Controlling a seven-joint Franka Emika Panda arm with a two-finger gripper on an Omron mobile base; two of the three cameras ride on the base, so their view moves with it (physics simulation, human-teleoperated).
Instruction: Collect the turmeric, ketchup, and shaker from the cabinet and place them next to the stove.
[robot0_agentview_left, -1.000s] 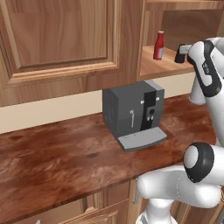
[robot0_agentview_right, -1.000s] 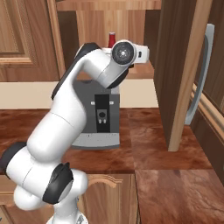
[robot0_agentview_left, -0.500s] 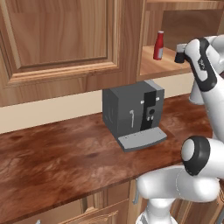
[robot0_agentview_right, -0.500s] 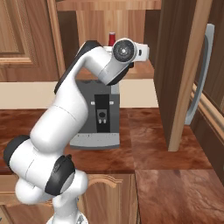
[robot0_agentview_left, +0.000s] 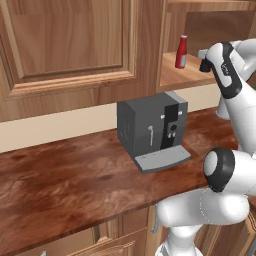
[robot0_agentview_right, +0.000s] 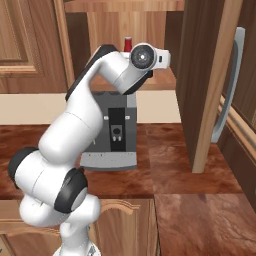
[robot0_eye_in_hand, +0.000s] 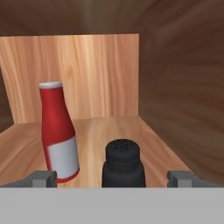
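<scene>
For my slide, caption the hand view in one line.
Open gripper faces the cabinet shelf, straddling the dark shaker, with the ketchup upright beside it.

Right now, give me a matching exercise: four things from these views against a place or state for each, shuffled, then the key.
Things:
1. ketchup
2. shaker
3. coffee machine
4. pincer

Descriptions:
A. on the counter below the cabinet
B. open, tips either side of a dark item
C. red, upright on the shelf
D. black, nearest the hand camera

Pairs: 1-C, 2-D, 3-A, 4-B
</scene>
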